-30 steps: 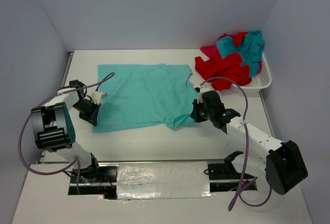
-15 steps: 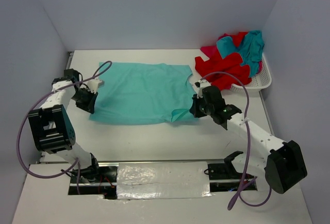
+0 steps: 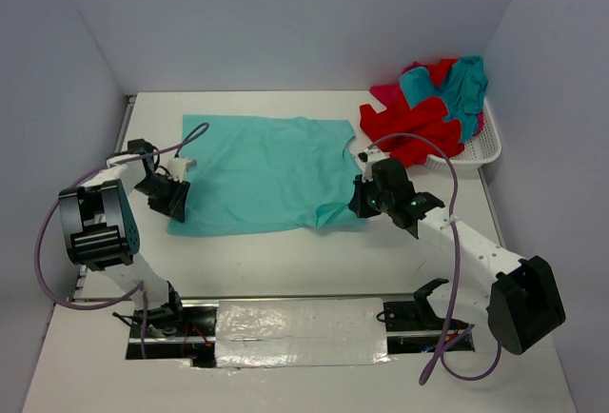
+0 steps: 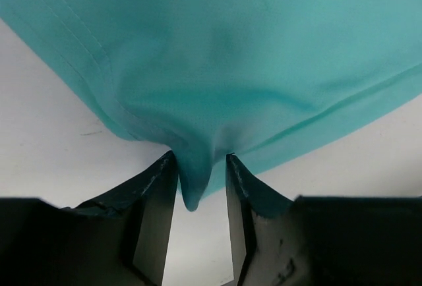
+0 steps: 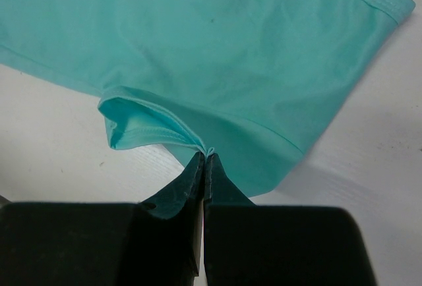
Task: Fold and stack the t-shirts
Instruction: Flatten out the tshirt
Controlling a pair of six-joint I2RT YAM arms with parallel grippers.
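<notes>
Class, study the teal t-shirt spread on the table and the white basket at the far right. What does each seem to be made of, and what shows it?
The teal t-shirt looks like soft, matte knit cloth, perhaps cotton jersey: it creases, drapes and has stitched hems. The white basket looks like moulded plastic, slightly glossy, with a regular mesh of holes in its wall.
</notes>
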